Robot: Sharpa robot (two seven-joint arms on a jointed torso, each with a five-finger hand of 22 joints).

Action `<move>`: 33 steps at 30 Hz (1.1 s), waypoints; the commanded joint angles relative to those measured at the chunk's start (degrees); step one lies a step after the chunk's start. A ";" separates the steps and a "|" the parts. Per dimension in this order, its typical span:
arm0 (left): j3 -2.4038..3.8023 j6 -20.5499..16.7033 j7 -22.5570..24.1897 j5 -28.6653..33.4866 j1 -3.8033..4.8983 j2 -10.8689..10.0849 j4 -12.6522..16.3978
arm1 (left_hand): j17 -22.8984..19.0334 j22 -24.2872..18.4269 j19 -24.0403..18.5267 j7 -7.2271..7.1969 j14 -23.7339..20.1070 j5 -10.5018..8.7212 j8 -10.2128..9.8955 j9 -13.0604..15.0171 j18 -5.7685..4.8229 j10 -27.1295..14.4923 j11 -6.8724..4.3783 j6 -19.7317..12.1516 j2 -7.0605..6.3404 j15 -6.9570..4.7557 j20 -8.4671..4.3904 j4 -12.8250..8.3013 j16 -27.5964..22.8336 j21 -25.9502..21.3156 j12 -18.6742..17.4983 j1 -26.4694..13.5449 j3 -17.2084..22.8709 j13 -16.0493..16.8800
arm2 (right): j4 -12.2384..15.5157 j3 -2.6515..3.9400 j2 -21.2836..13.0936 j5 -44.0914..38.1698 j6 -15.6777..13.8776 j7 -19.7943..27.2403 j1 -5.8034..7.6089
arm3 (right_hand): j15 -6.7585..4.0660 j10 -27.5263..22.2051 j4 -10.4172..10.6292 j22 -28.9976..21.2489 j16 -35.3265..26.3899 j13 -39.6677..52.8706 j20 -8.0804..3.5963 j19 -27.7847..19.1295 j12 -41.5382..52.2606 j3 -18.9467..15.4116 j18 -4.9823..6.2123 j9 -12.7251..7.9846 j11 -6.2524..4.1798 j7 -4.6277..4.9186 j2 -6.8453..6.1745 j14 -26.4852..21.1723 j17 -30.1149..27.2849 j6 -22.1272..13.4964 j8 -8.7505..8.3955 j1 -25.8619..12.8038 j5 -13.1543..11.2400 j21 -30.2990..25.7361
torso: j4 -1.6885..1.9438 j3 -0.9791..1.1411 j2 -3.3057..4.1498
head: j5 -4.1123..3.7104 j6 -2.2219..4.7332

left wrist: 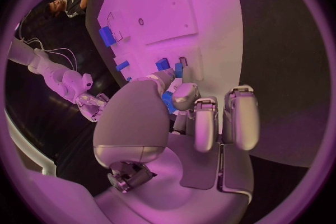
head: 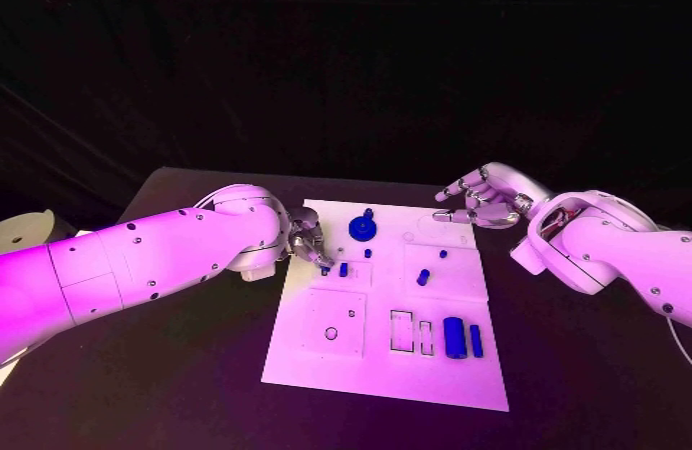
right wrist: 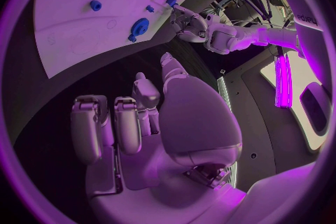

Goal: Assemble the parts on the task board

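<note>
Left hand [head: 306, 247] is pinching a small blue part [head: 343, 268] over the task board [head: 346, 360], I'm guessing to seat it, while right hand [head: 483, 198] is hovering spread.

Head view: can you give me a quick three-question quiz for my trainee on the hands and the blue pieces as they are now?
1. True or false: the right hand holds a blue piece.
2. Where does the round blue wheel lie on the white board? A: by its far edge. B: by its near edge. C: off the board, on the table.
3. Short answer: which hand has its fingers on a small blue piece at the board's edge?
Key: 1 false, its fingers are apart and hold nothing; 2 A; 3 the left hand.
</note>
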 commanded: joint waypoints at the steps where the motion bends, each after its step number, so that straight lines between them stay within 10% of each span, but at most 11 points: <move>1: 0.03 1.66 -0.13 -1.82 -0.03 0.12 -0.29 | 15.09 8.37 3.84 -0.38 6.13 0.38 0.34 0.06 -0.91 0.26 -0.01 0.55 -0.04 -0.10 -0.23 -6.22 0.18 0.19 0.27 0.70 6.69 0.08 | 0.04 0.00 0.00 0.15 0.79 0.30 -0.06 | 0.05 -0.47 -0.09 6.95 -0.16 -0.04 0.06 1.45 -0.24 -0.36 -0.26 0.08 -0.12 -0.12 0.59 4.73 9.37 0.43 0.17 -0.17 0.26 -0.15 | 0.00 0.05 -0.04 | 0.11 0.00; 33: 0.06 6.78 -1.48 -0.62 -0.05 0.18 -0.52 | 15.09 8.46 3.86 -0.50 6.13 0.33 0.36 -0.03 -0.93 0.84 -0.10 1.02 -0.60 -0.13 -0.24 -6.52 0.18 0.24 0.90 0.28 7.38 0.90 | 0.12 0.00 -0.07 0.31 0.89 0.33 -0.15 | 0.04 -0.46 -0.05 6.96 -0.16 -0.02 0.06 1.46 -0.17 -0.46 -0.26 0.08 -0.13 -0.12 0.67 4.73 9.38 0.44 0.17 -0.08 0.33 -0.15 | -0.05 0.10 -0.02 | 0.36 -0.36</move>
